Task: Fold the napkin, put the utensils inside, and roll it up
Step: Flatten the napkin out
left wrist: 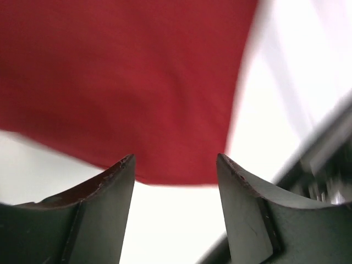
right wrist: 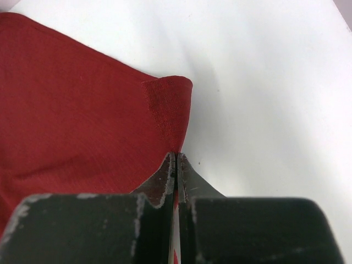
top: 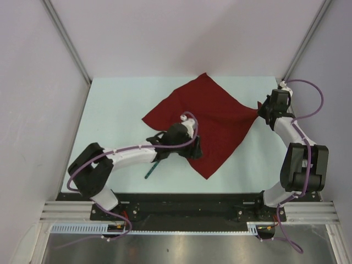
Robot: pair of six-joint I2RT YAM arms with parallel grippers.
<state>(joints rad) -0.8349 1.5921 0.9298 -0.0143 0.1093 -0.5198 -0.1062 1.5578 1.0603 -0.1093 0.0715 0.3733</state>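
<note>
The napkin is lying spread open on the counter, turned like a diamond, with one corner pointing at the far edge and another at the near edge, slightly right of centre. Its right corner is rising off the surface, where the right end effector is pinching it near the counter's right edge. In the right wrist view the two fingers are pressing flat together, a sliver of red cloth is showing in the seam between them, and the corner is curling over just ahead of the tips.

The left end effector is hovering over the napkin's near-left edge. From above, the wrist is covering its fingers. In the left wrist view, the fingers are standing well apart with nothing between them. That view is blurring badly: only the napkin's hem and pale counter beyond it are readable, and whether the tips are touching the cloth cannot be told.

The knife is lying toward the near edge, left of centre, angled under the left forearm. Only its teal handle end is showing. The blade is hiding beneath the arm, so whether it is reaching the napkin cannot be told.
</note>
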